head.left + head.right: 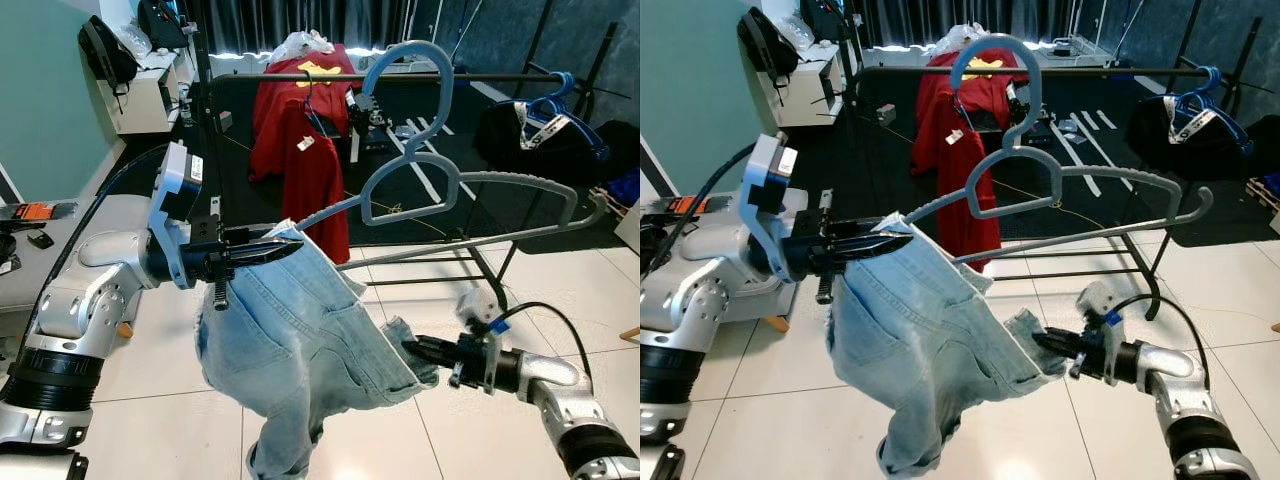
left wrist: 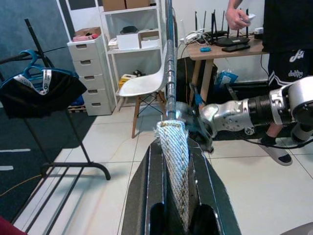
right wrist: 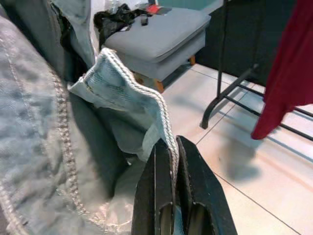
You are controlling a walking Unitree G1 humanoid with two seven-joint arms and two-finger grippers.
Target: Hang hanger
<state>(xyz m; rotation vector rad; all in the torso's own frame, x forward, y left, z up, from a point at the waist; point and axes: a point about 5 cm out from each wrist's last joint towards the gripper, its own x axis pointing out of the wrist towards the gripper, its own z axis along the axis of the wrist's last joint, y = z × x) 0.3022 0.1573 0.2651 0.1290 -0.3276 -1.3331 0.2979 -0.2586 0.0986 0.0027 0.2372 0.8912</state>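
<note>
- Hanger (image 1: 470,190), grey-blue plastic, sits across the middle of the head view with its hook up near the rail (image 1: 400,77) at the top of the frame; I judge it not yet hooked on.
- My left gripper (image 1: 262,252), centre left, has its jaws clenched on the denim shorts (image 1: 290,340) at the waistband, right where the hanger's left arm runs into the cloth.
- My right gripper (image 1: 425,352), lower right, has its jaws pinched on a hem of the same shorts.
- Risk one: the hanger seems carried only through the cloth, so it could tip or slide out as I lift.
- Risk two: if the two arms pull apart, the hem may slip from the right jaws.
- Risk three: the hook could snag the red shirt (image 1: 300,140) already on the rail, upper centre.
- A person (image 2: 283,44) stands beyond my right arm in the left wrist view; I'd keep swings small.
</note>
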